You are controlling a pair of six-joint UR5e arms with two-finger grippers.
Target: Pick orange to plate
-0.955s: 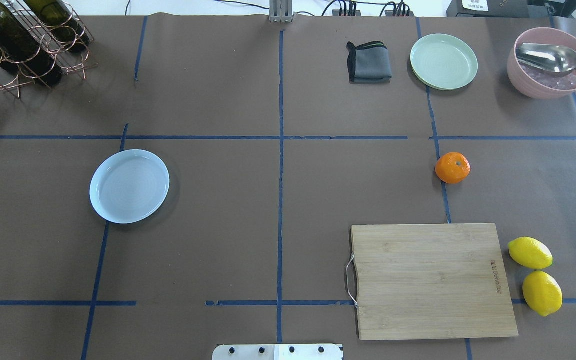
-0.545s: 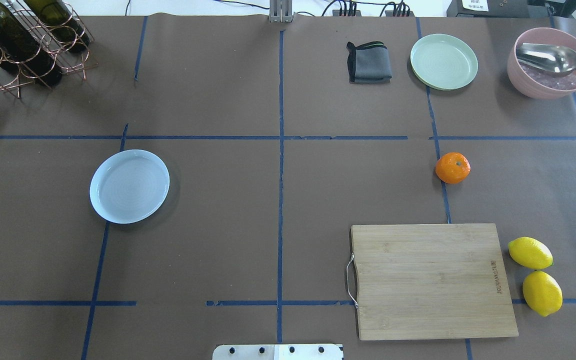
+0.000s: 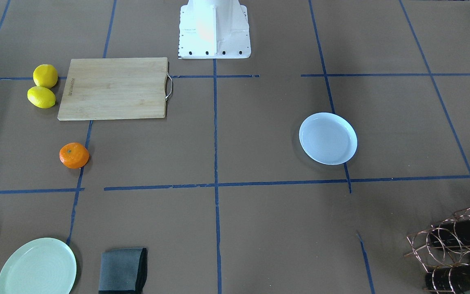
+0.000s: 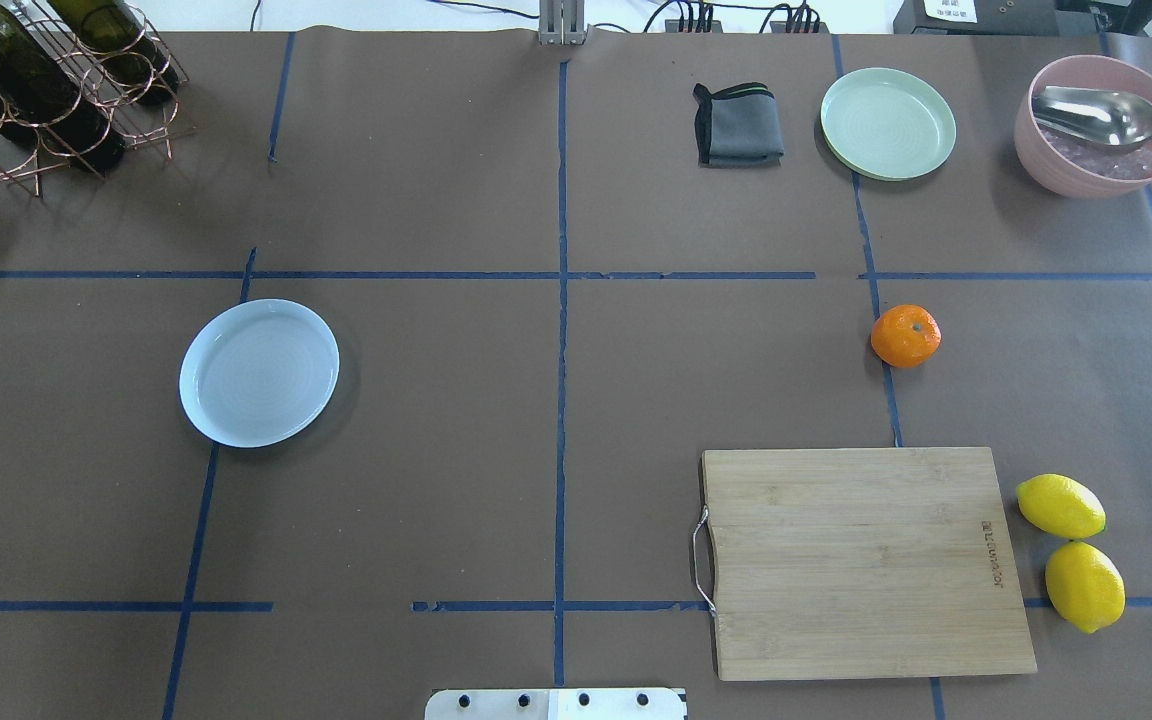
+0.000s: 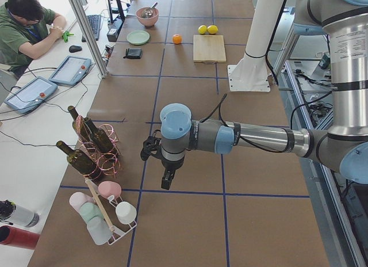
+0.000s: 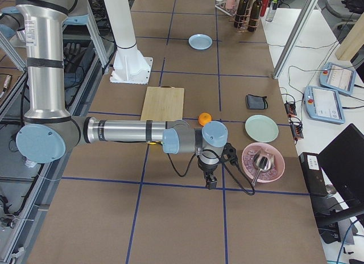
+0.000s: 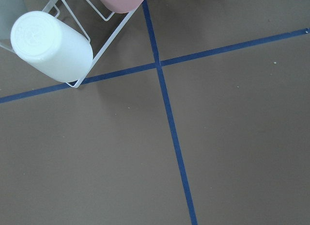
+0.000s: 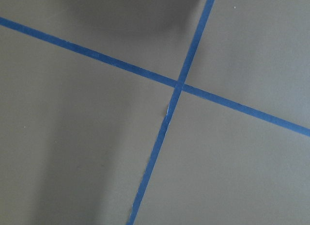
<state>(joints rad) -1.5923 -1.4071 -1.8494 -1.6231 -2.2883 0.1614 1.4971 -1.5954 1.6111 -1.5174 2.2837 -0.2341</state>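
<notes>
The orange sits on the brown table by a blue tape line, on the right half beyond the cutting board; it also shows as the orange. The pale bluish plate lies empty on the left half. Neither gripper shows in the overhead or front views. In the left side view my left gripper hangs near the cup rack, far from both. In the right side view my right gripper hangs beside the pink bowl, a little short of the orange. I cannot tell whether either is open or shut.
A wooden cutting board lies near the orange, with two lemons at its right. A green plate, grey cloth and pink bowl with spoon line the far edge. A bottle rack stands far left.
</notes>
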